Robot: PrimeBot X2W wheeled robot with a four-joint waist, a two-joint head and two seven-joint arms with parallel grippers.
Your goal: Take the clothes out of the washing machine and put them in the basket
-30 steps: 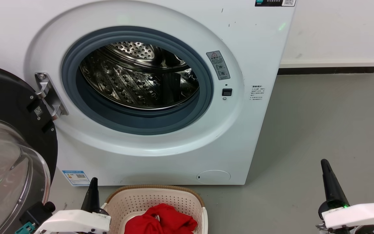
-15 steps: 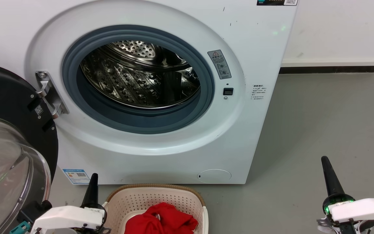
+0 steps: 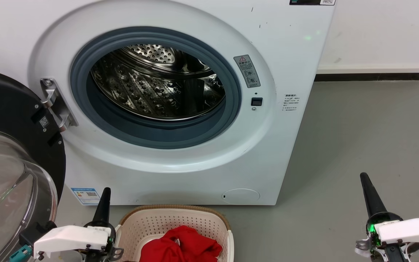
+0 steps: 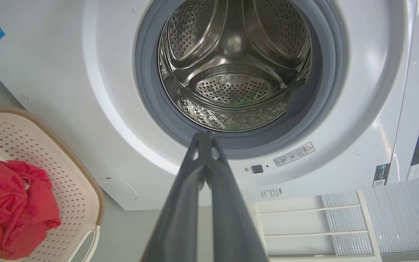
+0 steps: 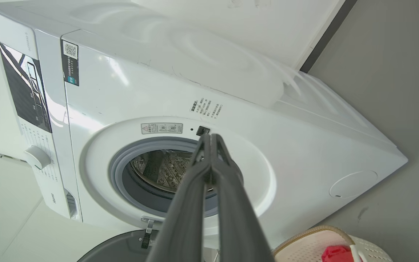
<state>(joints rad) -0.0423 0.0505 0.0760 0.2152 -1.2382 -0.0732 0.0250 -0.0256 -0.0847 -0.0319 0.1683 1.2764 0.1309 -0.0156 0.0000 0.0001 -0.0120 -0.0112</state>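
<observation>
The white washing machine stands open, and its steel drum holds no fabric that I can see. Red clothes lie bunched in the cream basket on the floor in front of it. The left wrist view shows the same clothes in the basket and the bare drum. My left gripper is shut and holds nothing, just left of the basket. My right gripper is shut and holds nothing, over the floor at the right. Its wrist view shows the machine and a corner of the basket.
The black-framed glass door hangs open at the left, close to my left arm. Grey floor stretches right of the machine to a white wall with a dark baseboard. A white shelf unit appears in the left wrist view.
Both grippers have stayed about where they were. The head camera has tilted slightly, so the machine sits a bit higher. The clothes in the basket lie unchanged.
</observation>
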